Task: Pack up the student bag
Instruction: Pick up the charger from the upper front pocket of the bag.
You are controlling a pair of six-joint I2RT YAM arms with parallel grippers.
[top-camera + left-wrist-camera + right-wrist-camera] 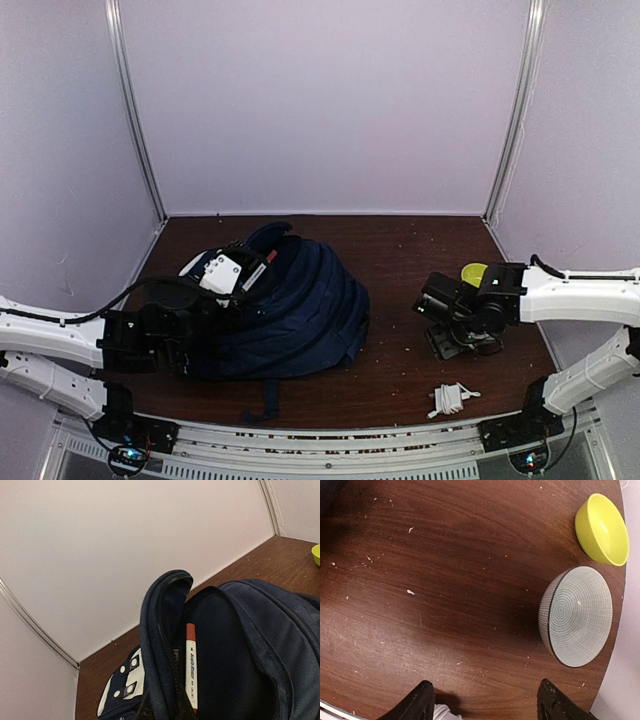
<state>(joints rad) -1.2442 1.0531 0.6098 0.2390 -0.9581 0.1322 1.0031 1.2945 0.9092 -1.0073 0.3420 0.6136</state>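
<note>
A dark wooden tabletop (400,250) seen from above, with a robot arm reaching in from each near corner.

The student bag (290,315), a large navy backpack, lies on its side in the left half of the tabletop, midway between the back and near edges. Its white buckle patches (222,272) and its open mouth face the left edge.

The left gripper (205,320) is closed tight against that mouth. Its fingers are hidden, but it appears to pinch the zipped rim, which stands upright in the left wrist view. This is probably to prop the main compartment open for loading. Inside the opening a white marker pen (191,665) with a red cap lies along the dark lining.

The right gripper (487,700) hangs over bare wood in the right half, fingers spread wide with nothing between them. Just below its left fingertip, part of a white cord bundle (452,399) shows, lying near the near edge. This looks like the next item within reach.

Near the right edge, a small yellow bowl (602,527) and a pale bowl with fine ringed lines (577,615) sit just beside each other, well apart from the bag.
</note>
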